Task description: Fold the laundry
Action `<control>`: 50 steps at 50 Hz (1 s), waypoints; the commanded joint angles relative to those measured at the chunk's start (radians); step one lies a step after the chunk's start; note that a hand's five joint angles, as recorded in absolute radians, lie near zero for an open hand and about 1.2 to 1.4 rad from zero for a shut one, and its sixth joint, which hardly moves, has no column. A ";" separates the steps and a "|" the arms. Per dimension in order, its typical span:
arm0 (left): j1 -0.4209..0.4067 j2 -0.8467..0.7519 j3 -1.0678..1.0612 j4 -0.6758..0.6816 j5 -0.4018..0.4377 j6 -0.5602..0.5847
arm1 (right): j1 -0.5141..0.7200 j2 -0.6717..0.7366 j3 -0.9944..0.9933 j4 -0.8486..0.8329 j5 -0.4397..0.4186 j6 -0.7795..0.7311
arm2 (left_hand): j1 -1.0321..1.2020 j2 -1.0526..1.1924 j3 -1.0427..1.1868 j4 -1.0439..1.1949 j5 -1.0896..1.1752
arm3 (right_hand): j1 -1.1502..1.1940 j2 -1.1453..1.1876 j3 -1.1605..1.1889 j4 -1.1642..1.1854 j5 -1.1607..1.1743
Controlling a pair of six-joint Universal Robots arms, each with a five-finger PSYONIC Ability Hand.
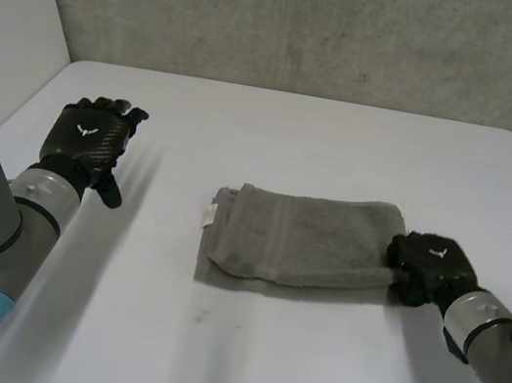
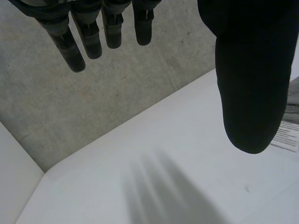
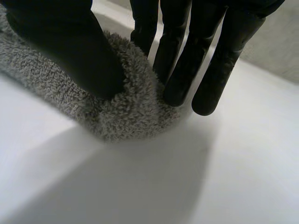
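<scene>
Folded grey towel point(image 1: 302, 239) is laid flat near the centre of the worktop point(image 1: 297, 129), long axis 9-to-3. A white label point(image 1: 211, 213) is seen at its 9 o'clock edge. The towel's 3 o'clock end is pinched by the right hand point(image 1: 431, 270): thumb pressed on top of the pile, straight fingers point(image 3: 205, 70) set against the rounded end, tips down at the worktop. Left hand point(image 1: 91, 141) is held at 9 o'clock, well apart from the towel, raised off the surface, fingers straight and spread, nothing held. Bare worktop is left at 12 and 6 o'clock of the towel, and between towel and left hand. The far edge is bounded by a grey wall point(image 1: 315, 23) at 12 o'clock.
</scene>
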 commanded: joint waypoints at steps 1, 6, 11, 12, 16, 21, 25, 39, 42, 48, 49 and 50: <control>-0.009 0.003 0.001 0.000 0.000 0.000 | 0.044 -0.063 -0.093 -0.053 0.117 -0.193 | 0.002 0.013 0.010 0.011 -0.008 | 0.479 0.240 0.219 0.207 0.267; -0.012 0.005 -0.001 0.000 -0.002 0.000 | 0.303 -0.035 -0.224 -0.028 0.133 -0.365 | 0.002 0.013 0.010 0.011 -0.008 | 0.479 0.240 0.219 0.207 0.267; -0.014 0.009 -0.004 -0.002 -0.002 0.001 | 0.503 0.051 -0.340 0.009 0.132 -0.508 | -0.001 0.010 0.007 0.008 -0.011 | 0.479 0.240 0.219 0.207 0.267; -0.014 0.011 -0.005 -0.002 -0.002 0.001 | 0.544 0.084 -0.359 0.022 0.124 -0.538 | -0.001 0.010 0.007 0.008 -0.011 | 0.479 0.240 0.219 0.207 0.267; -0.026 0.011 -0.005 -0.003 -0.002 0.000 | 0.637 0.170 -0.362 0.052 0.116 -0.569 | -0.001 0.010 0.007 0.008 -0.011 | 0.479 0.240 0.219 0.207 0.267; -0.043 0.011 -0.001 -0.006 -0.001 -0.002 | 0.647 0.199 -0.357 0.076 0.141 -0.557 | 0.005 0.016 0.013 0.014 -0.005 | 0.307 0.068 0.047 0.035 0.095; -0.077 0.014 0.024 -0.014 -0.002 -0.008 | 0.638 0.092 -0.339 0.107 0.164 -0.484 | 0.014 0.024 0.022 0.023 0.004 | -0.742 -0.982 -1.003 -1.015 -0.955; -0.230 -0.036 0.327 -0.265 -0.018 -0.234 | 0.365 -0.175 -0.278 0.238 0.110 0.347 | 0.046 0.057 0.054 0.055 0.036 | -0.742 -0.982 -1.003 -1.015 -0.955; -0.273 -0.121 0.421 -0.342 -0.018 -0.325 | 0.287 -0.167 -0.302 0.321 0.023 0.437 | 0.046 0.057 0.054 0.055 0.036 | -0.742 -0.982 -1.003 -1.015 -0.955; -0.330 -0.318 0.597 -0.436 -0.053 -0.405 | 0.236 -0.025 -0.395 0.363 -0.079 0.417 | 0.055 0.066 0.063 0.064 0.045 | -0.742 -0.982 -1.003 -1.015 -0.955; -0.333 -0.358 0.625 -0.439 -0.079 -0.403 | 0.236 0.013 -0.423 0.371 -0.082 0.397 | 0.055 0.066 0.063 0.064 0.045 | -0.742 -0.982 -1.003 -1.015 -0.955; -0.333 -0.359 0.625 -0.439 -0.080 -0.403 | 0.236 0.014 -0.423 0.371 -0.082 0.397 | 0.055 0.066 0.063 0.064 0.045 | -0.742 -0.982 -1.003 -1.015 -0.955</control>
